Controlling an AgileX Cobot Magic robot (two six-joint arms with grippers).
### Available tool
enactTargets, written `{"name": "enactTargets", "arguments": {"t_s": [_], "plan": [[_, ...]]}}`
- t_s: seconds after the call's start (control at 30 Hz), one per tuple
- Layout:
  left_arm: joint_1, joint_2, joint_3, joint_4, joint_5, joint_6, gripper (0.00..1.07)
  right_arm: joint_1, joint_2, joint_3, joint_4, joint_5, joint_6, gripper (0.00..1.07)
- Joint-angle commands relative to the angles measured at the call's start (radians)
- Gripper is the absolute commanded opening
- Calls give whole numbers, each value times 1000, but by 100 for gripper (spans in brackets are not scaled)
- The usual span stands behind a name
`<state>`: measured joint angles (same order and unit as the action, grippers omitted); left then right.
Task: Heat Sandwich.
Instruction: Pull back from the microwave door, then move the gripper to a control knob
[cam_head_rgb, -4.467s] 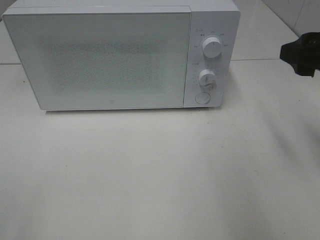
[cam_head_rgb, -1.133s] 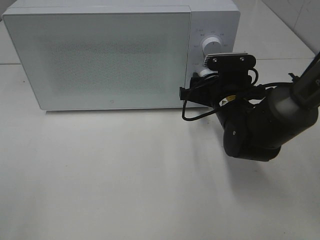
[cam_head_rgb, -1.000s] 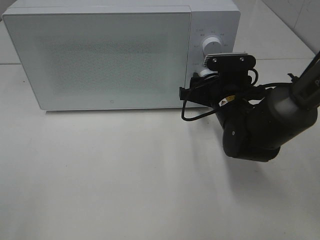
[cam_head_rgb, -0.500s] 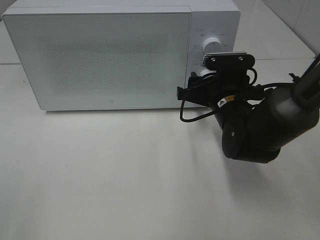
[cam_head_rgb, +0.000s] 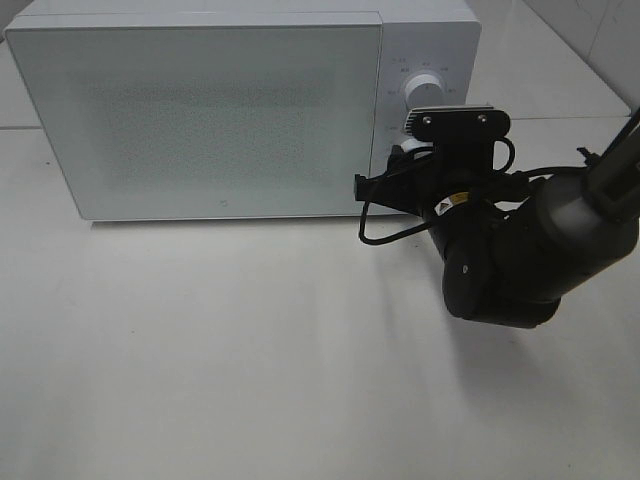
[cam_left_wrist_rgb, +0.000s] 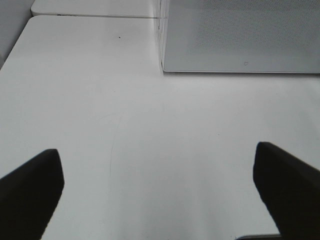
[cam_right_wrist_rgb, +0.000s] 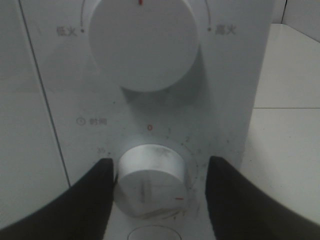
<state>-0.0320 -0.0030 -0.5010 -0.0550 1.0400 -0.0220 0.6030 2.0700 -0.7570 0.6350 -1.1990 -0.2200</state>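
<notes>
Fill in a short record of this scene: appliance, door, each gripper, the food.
Appliance: white box-shaped microwave on a pale table
Door: shut
Right gripper: open, jaws either side of the round white lower dial, below the larger upper dial
Left gripper: open, empty, over the table
Sandwich: not in view

Closed white microwave (cam_head_rgb: 200, 110) on pale table (cam_head_rgb: 230, 360).

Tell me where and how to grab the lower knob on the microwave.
Grip the lower knob by its round side wall, one finger on each opposite side, coming straight at the front of the microwave. It is a short cylinder standing out from the panel, so only the rim offers hold. The right gripper straddles it that way.
</notes>
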Motion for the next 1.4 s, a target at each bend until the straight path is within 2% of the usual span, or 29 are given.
{"name": "enactTargets", "arguments": {"t_s": [0.03, 0.13, 0.17, 0.2, 0.27, 0.77, 0.97, 1.1, 1.4], "plan": [[1, -27, 4, -9, -8, -5, 98, 5, -10, -4, -6, 12, -1, 31], [1, -27, 4, -9, -8, -5, 98, 5, -9, -4, -6, 11, 2, 14], [1, -27, 4, -9, -8, -5, 98, 5, -9, -4, -6, 11, 2, 14], [1, -27, 4, -9, -8, -5, 98, 5, -9, -4, -6, 11, 3, 5], [1, -27, 4, -9, -8, -5, 98, 5, -9, -4, -6, 11, 3, 0], [1, -27, 4, -9, -8, -5, 98, 5, -9, -4, -5, -3, 73, 1], [1, -27, 4, -9, -8, -5, 98, 5, -9, -4, -5, -18, 248, 3], [1, -27, 4, -9, -8, -5, 98, 4, -9, -4, -5, -18, 487, 3], [1, -27, 4, -9, -8, -5, 98, 3, -9, -4, -2, -24, 762, 3]]}}
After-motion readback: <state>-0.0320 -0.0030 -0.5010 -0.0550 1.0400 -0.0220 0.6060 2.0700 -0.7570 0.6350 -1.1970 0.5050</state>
